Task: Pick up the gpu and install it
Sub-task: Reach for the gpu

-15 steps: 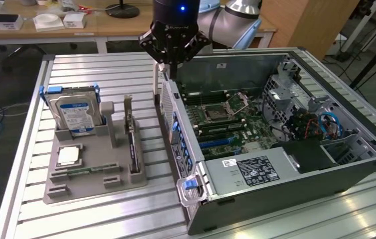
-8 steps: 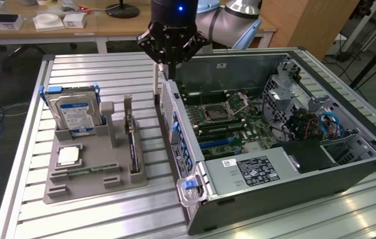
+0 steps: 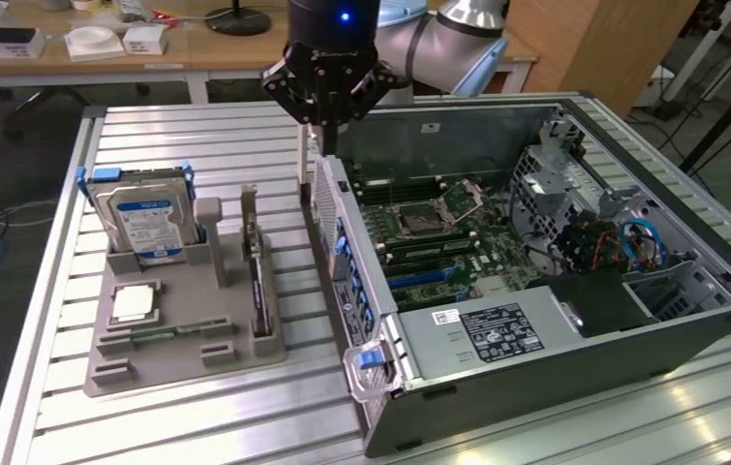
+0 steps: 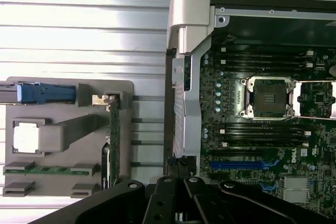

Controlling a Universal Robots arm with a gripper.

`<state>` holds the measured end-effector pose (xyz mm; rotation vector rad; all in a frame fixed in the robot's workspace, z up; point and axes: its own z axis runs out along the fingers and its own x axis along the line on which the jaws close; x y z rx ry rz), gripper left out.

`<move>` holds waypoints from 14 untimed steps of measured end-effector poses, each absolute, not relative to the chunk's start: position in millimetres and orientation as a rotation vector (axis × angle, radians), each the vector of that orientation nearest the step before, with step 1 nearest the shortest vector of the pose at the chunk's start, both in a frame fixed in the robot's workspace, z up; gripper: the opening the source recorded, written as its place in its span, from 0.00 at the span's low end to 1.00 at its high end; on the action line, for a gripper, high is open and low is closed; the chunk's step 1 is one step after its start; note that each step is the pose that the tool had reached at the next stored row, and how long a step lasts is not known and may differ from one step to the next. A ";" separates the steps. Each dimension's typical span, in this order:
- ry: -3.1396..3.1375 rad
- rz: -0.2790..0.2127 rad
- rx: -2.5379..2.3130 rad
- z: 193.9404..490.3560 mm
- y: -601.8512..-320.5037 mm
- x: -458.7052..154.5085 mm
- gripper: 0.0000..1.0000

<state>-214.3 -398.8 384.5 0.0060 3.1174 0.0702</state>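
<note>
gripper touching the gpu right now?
Apart. The exterior view shows the gripper up by the computer case rear wall, while the gpu stands on edge in the gray tray, with bare table slats between them.

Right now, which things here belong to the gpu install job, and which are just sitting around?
For the job:
gpu, standing on edge in the gray holder
open computer case
gripper, shut, above the case's edge

Lying about, all in the holder:
hard drive
processor chip
memory stick
</note>
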 end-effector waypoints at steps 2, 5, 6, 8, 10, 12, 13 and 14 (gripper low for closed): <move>3.117 0.070 0.006 384.4 -398.8 -216.4 0.11; 3.117 0.070 0.006 384.1 -398.8 -220.2 0.11; 3.117 0.070 0.006 384.1 -398.8 -221.7 0.11; 3.117 0.070 0.006 383.9 -398.8 -224.7 0.11; 3.117 0.070 0.006 383.8 -398.8 -227.9 0.11; 3.117 0.070 0.006 383.7 -398.8 -231.0 0.11; 3.117 0.070 0.006 383.6 -398.8 -232.5 0.11; 3.117 0.070 0.006 383.6 -398.8 -234.0 0.11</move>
